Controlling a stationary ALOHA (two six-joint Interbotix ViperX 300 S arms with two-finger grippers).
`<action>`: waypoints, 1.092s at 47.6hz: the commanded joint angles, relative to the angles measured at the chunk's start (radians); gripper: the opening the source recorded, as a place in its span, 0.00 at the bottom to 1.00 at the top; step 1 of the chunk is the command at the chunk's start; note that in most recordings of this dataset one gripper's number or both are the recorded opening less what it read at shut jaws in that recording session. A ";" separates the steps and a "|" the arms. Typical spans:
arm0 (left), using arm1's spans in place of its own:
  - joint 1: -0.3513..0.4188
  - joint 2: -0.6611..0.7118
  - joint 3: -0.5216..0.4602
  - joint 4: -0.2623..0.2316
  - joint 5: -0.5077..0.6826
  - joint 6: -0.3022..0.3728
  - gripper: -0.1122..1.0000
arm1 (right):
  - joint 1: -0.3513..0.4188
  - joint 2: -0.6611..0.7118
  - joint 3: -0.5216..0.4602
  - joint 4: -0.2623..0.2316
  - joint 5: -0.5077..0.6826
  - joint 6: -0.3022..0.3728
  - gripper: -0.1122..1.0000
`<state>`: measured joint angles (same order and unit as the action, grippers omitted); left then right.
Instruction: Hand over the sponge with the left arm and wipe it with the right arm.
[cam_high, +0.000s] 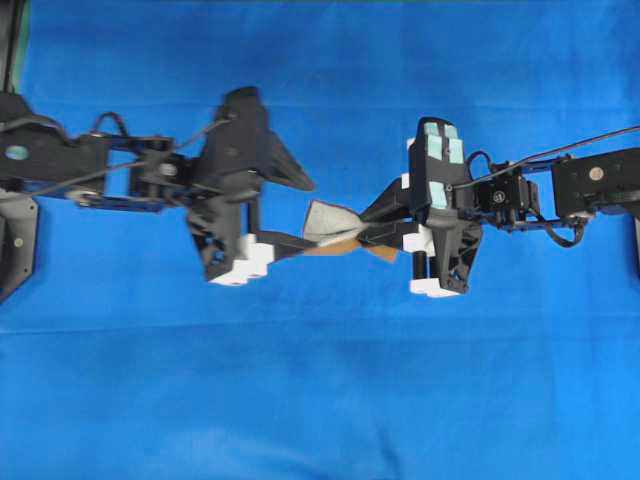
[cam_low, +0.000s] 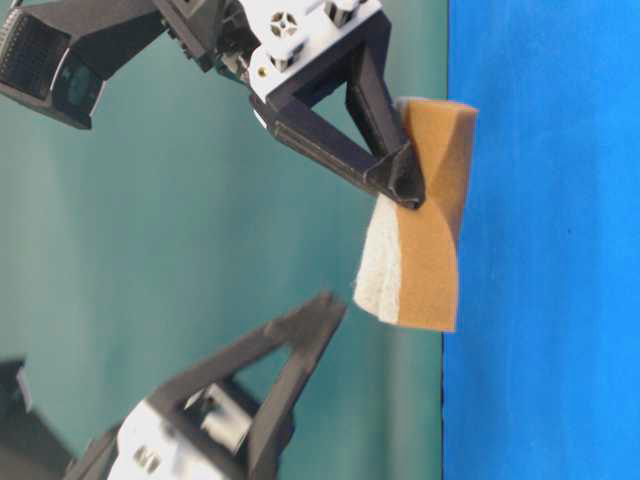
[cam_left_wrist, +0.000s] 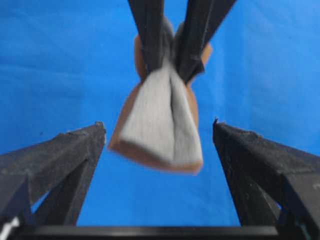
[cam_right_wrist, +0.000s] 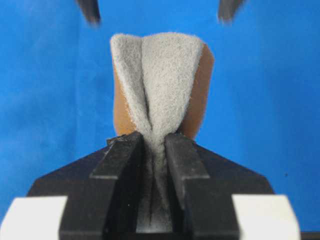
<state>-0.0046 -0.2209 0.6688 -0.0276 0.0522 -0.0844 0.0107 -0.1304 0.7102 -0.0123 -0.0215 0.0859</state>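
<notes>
The sponge hangs in the air between the two arms, grey-white on one face and tan on the other. My right gripper, on the arm with pale blue patches, is shut on the middle of it and pinches it into a fold. In the right wrist view its jaws squeeze the grey layer. My left gripper is open, its fingers spread wide on both sides of one end of the sponge without touching it.
A blue cloth covers the whole table below the arms. A teal wall stands behind in the table-level view. The left arm's black base sits at the left edge.
</notes>
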 joint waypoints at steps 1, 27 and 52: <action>-0.017 -0.067 0.015 0.000 -0.014 0.002 0.92 | 0.000 -0.023 -0.014 -0.005 -0.003 -0.002 0.28; -0.061 -0.313 0.218 0.000 -0.153 0.054 0.92 | -0.003 0.005 -0.014 -0.006 -0.003 0.000 0.28; -0.063 -0.311 0.219 0.000 -0.153 0.061 0.92 | -0.003 0.272 -0.015 -0.002 -0.101 0.014 0.28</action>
<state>-0.0629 -0.5277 0.8989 -0.0276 -0.0920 -0.0245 0.0092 0.1258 0.7102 -0.0169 -0.0982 0.0966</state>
